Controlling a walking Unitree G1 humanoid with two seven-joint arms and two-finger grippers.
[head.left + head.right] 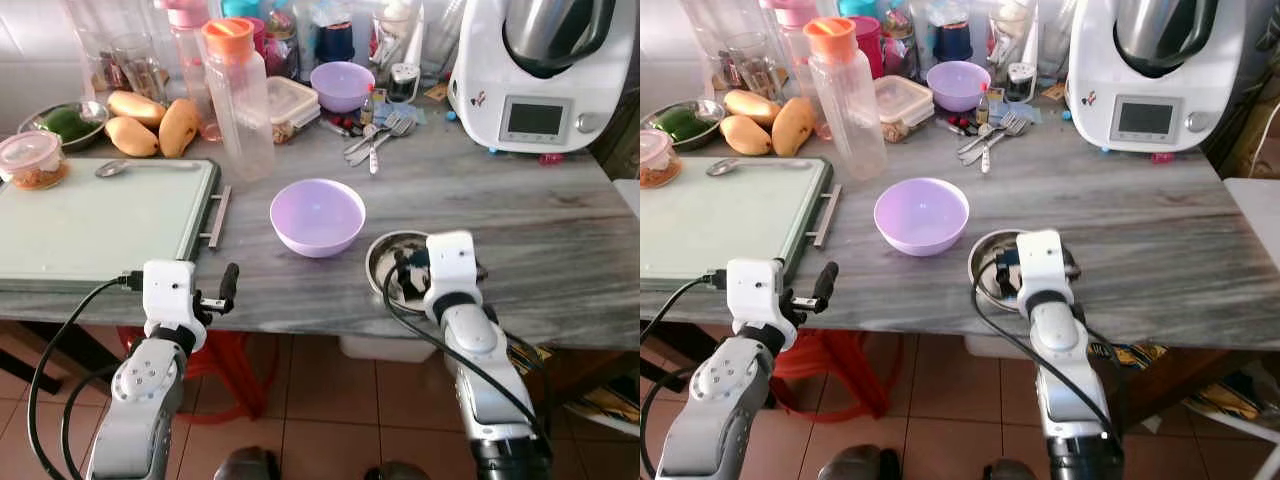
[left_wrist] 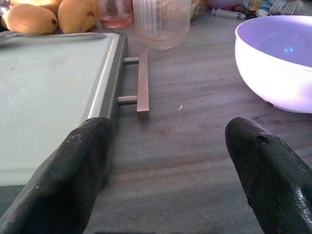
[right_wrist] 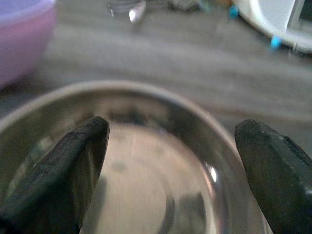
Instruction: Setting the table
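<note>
A lilac bowl (image 1: 317, 216) stands mid-counter on the grey marble top, and its side fills one edge of the left wrist view as the same lilac bowl (image 2: 278, 63). To its right, near the front edge, is a small steel bowl (image 1: 385, 250). My right gripper (image 1: 407, 272) hangs open just over the steel bowl (image 3: 146, 165), one finger toward each side of its rim. At the counter's front edge my left gripper (image 1: 224, 292) is open and holds nothing, between the tray's handle (image 2: 142, 80) and the lilac bowl.
A pale green tray (image 1: 100, 225) covers the left, with a spoon (image 1: 120, 167) on its far edge. Behind are mangoes (image 1: 160, 125), a plastic bottle (image 1: 240, 95), a second purple bowl (image 1: 342, 85), forks (image 1: 375, 137) and a white kitchen machine (image 1: 540, 75).
</note>
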